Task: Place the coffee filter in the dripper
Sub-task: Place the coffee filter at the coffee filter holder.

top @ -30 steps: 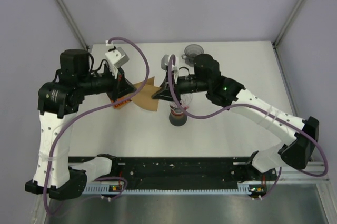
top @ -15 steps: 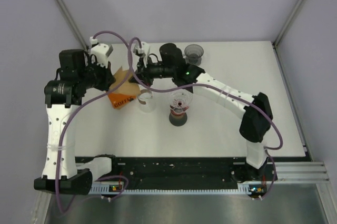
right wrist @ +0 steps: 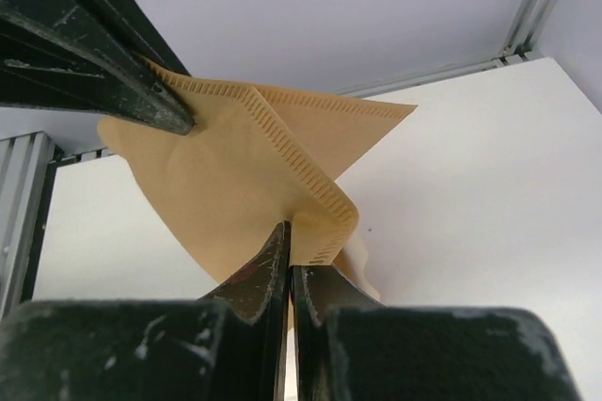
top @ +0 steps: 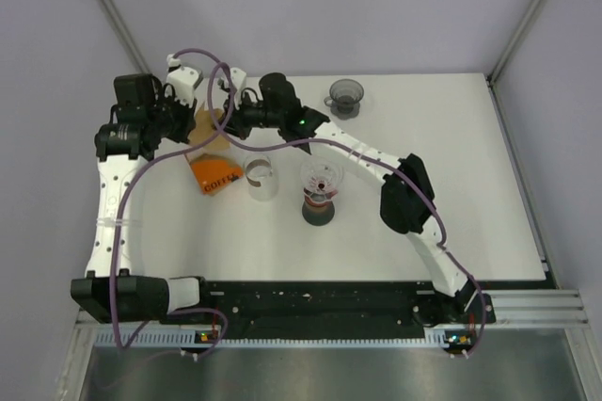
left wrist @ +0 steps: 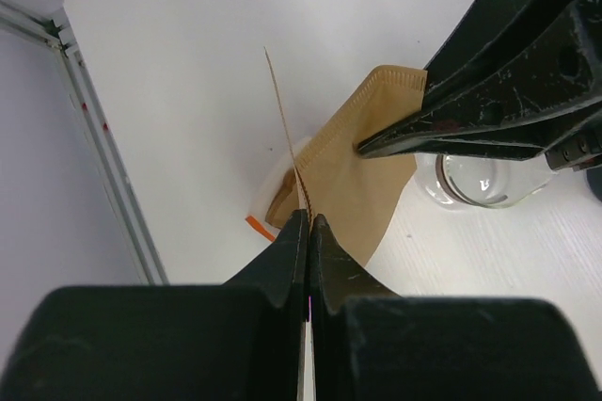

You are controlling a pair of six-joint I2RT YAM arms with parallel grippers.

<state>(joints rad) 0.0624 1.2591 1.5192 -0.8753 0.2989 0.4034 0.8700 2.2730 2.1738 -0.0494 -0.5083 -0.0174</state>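
Note:
A brown paper coffee filter [top: 206, 127] hangs in the air at the back left of the table, pinched from both sides. My left gripper [top: 195, 122] is shut on its seamed edge [left wrist: 294, 170], and my right gripper [top: 224, 124] is shut on the opposite corner [right wrist: 310, 222]. In the left wrist view the right fingers [left wrist: 470, 109] clamp the filter's far corner. The filter [right wrist: 235, 166] is spread and slightly folded between the two grips. A clear cone-shaped dripper [top: 321, 177] stands on a dark base [top: 318, 212] at mid-table, well to the right of both grippers.
An orange filter packet [top: 213, 175] lies under the held filter. A clear glass [top: 261, 180] stands beside it, the same glass [left wrist: 480, 180] showing in the left wrist view. A dark grey cup-like piece with a handle [top: 345, 95] sits at the back.
Both grippers have carried the filter left and back, from near the dripper to above the orange packet. The right arm has stretched out across the table.

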